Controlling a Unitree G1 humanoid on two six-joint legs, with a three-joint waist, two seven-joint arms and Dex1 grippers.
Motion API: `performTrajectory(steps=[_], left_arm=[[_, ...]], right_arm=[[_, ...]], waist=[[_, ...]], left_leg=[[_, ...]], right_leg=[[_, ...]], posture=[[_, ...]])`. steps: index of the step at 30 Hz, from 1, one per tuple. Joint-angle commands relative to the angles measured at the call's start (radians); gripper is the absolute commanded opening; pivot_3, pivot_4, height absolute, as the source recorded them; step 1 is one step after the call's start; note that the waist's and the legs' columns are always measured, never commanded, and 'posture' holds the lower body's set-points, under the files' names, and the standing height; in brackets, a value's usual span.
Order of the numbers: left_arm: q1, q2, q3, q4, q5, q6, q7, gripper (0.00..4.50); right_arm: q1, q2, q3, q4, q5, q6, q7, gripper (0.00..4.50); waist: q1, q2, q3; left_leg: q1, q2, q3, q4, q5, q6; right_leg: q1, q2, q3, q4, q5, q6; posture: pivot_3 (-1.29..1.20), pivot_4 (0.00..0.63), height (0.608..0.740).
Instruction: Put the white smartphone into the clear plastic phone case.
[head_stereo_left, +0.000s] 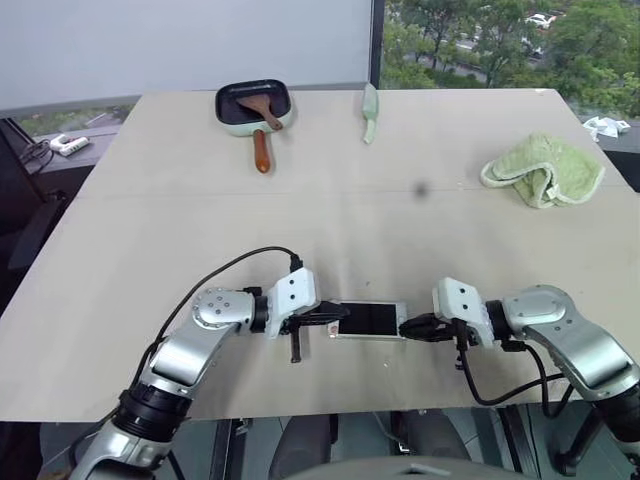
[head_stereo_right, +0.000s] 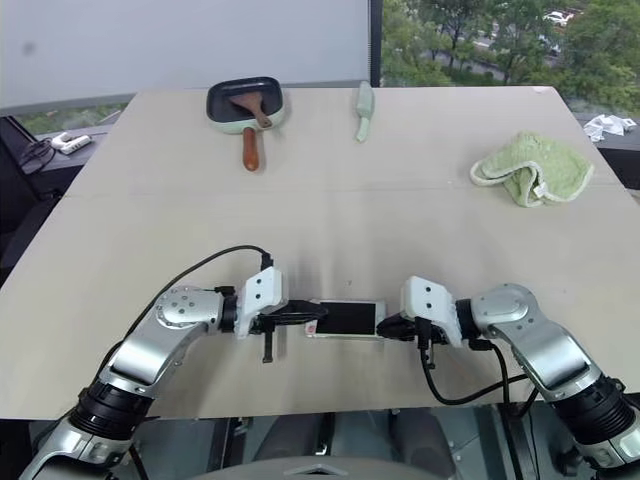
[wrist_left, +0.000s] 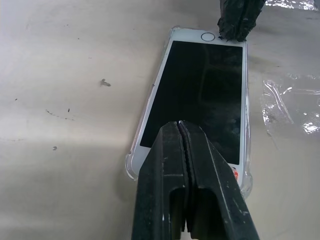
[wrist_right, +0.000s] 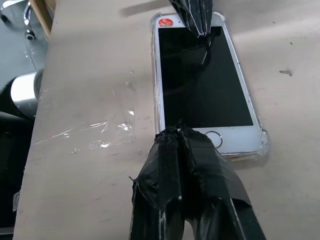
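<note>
The white smartphone (head_stereo_left: 370, 320) lies screen up near the table's front edge, between my two grippers. It sits inside the clear plastic phone case (wrist_right: 262, 140), whose transparent rim and corners show around the white bezel (wrist_left: 150, 107). My left gripper (head_stereo_left: 338, 318) is shut, its tips over the end with a red sticker (wrist_right: 165, 22). My right gripper (head_stereo_left: 408, 326) is shut too, with tips at the home-button end (wrist_right: 214, 135). Whether either tip presses on the phone I cannot tell.
A crumpled clear plastic wrapper (wrist_right: 100, 135) lies beside the phone toward the front edge. At the back stand a small pan with a wooden spatula (head_stereo_left: 256, 110) and a pale green utensil (head_stereo_left: 369, 112). A green cloth (head_stereo_left: 543, 170) lies far right.
</note>
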Motion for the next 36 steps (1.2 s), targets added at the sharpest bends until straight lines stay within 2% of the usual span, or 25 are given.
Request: performTrajectory(steps=[1, 7, 15, 27, 33, 34, 35, 36], left_arm=[[0.000, 0.011, -0.001, -0.038, -0.002, 0.008, -0.002, 0.00], [-0.001, 0.014, -0.001, -0.045, -0.002, 0.009, -0.001, 0.00], [0.002, 0.017, 0.001, -0.055, -0.005, 0.015, 0.001, 0.00], [0.039, 0.036, 0.081, -0.113, -0.077, 0.044, 0.016, 0.00], [0.155, 0.052, 0.215, -0.191, -0.172, 0.099, 0.060, 0.00], [0.180, 0.059, 0.235, -0.196, -0.180, 0.101, 0.061, 0.00], [0.207, 0.064, 0.260, -0.195, -0.185, 0.099, 0.066, 0.00], [0.231, 0.068, 0.283, -0.189, -0.184, 0.090, 0.072, 0.40]], right_arm=[[0.010, -0.042, 0.085, -0.002, -0.065, 0.094, 0.002, 0.02], [-0.015, -0.051, 0.126, -0.015, -0.098, 0.143, -0.013, 0.02], [-0.026, -0.042, 0.120, -0.016, -0.094, 0.163, -0.030, 0.02], [-0.018, 0.021, -0.162, -0.028, 0.151, 0.199, -0.048, 0.02], [0.076, 0.006, -0.316, 0.007, 0.194, 0.086, -0.034, 0.02], [0.101, -0.006, -0.340, 0.013, 0.201, 0.065, -0.016, 0.63], [0.128, -0.022, -0.366, 0.020, 0.204, 0.044, -0.001, 0.91], [0.154, -0.037, -0.387, 0.029, 0.203, 0.022, 0.014, 1.41]], waist=[[0.000, 0.000, 0.000], [0.002, -0.002, -0.001], [0.001, -0.002, -0.001], [0.001, -0.001, 0.005], [0.001, 0.000, 0.007], [0.001, 0.000, 0.007], [0.001, 0.001, 0.008], [0.001, 0.001, 0.008]], left_leg=[[0.000, 0.000, 0.000, 0.000, 0.000, 0.000], [0.000, 0.000, 0.000, 0.000, 0.000, 0.000], [0.000, 0.000, 0.000, 0.000, 0.000, 0.000], [-0.002, 0.000, 0.000, 0.000, 0.000, 0.000], [-0.002, 0.000, 0.000, -0.001, 0.000, 0.000], [-0.003, 0.000, 0.000, -0.001, 0.000, 0.000], [-0.003, 0.000, 0.000, -0.001, 0.000, 0.000], [-0.003, 0.000, 0.000, -0.001, 0.000, 0.000]], right_leg=[[0.000, 0.000, 0.000, 0.000, 0.000, 0.000], [0.000, 0.000, -0.001, -0.001, 0.000, 0.000], [0.000, 0.000, -0.001, -0.001, 0.000, 0.000], [-0.001, -0.001, -0.001, -0.001, 0.000, 0.000], [-0.001, -0.002, -0.001, -0.001, 0.000, 0.000], [-0.002, -0.002, -0.001, -0.001, 0.000, 0.000], [-0.002, -0.002, -0.001, -0.001, 0.000, 0.000], [-0.002, -0.002, -0.001, -0.001, 0.000, 0.000]], posture=[[0.00, 0.150, 0.740], [0.00, 0.150, 0.740], [0.00, 0.150, 0.740], [0.00, 0.150, 0.740], [0.00, 0.150, 0.740], [0.00, 0.150, 0.740], [0.00, 0.150, 0.740], [0.00, 0.150, 0.740]])
